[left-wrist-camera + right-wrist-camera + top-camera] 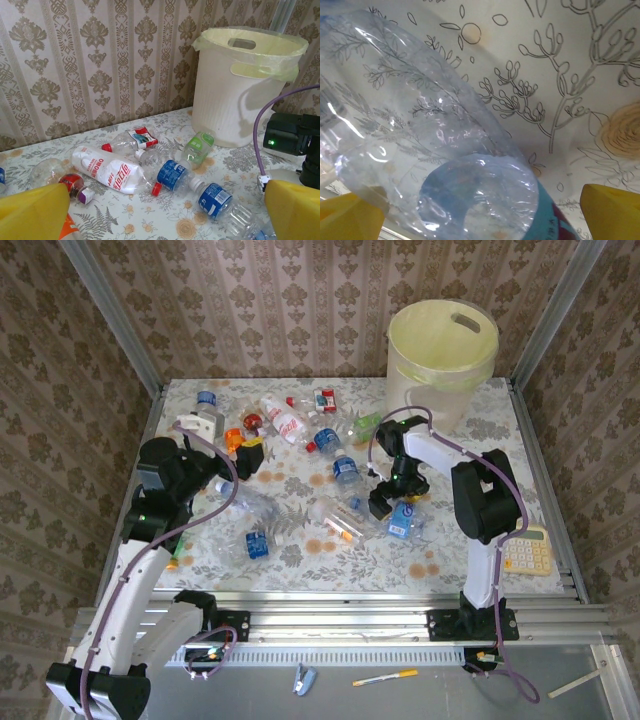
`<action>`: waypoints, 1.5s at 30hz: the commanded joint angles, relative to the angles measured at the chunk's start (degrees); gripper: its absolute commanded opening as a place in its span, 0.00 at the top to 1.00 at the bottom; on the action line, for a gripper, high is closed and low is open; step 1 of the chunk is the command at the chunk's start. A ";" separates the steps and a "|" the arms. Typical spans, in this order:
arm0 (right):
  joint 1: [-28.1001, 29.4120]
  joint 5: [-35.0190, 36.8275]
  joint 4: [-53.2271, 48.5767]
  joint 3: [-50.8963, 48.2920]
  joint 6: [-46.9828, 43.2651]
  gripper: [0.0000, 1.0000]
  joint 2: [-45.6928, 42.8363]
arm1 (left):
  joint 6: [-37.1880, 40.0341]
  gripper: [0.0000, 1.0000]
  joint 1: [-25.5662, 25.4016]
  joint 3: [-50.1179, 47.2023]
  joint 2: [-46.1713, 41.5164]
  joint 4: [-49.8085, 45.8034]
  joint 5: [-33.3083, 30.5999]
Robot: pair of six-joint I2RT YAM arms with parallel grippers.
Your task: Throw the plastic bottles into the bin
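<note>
The right gripper (386, 502) is hanging low over the middle-right of the surface (300, 570). Its jaws are standing fully apart and straddling a clear blue-labelled bottle (465, 165) that is lying on its side, and nothing is gripped yet. The left gripper (160, 220) is hovering at the left, equally wide and empty. It is looking across the other plastic bottles (172, 175), scattered over the middle and far part of the surface, toward the bin (235, 100), which is standing upright at the far right corner.

The straddled bottle is looking empty and thin-walled. It is likely going to be very light, crushable and slick, and prone to rolling or squirting out from between the pads. I am judging the best hold to be across the labelled mid-body, square to the long axis, where the film is offering some friction. The neck would be stiffer, but I cannot tell which way it is pointing here.
</note>
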 commanded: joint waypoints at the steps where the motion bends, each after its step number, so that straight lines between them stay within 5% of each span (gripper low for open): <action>1: -0.19 -2.78 1.96 -2.72 -0.32 0.00 0.83 | 0.98 0.00 0.33 1.63 -0.63 -0.65 0.56; 24: -0.21 -5.97 7.75 -14.12 7.40 0.56 -14.54 | 1.30 0.00 -1.71 2.31 2.13 1.63 1.13; 32: -0.20 -4.43 7.16 -10.70 11.43 0.76 -19.80 | 1.17 0.00 -2.92 3.92 4.88 3.60 2.48; 45: 0.05 2.49 28.65 -1.88 23.96 0.86 -35.66 | -0.95 0.00 -4.63 6.10 10.14 8.35 5.09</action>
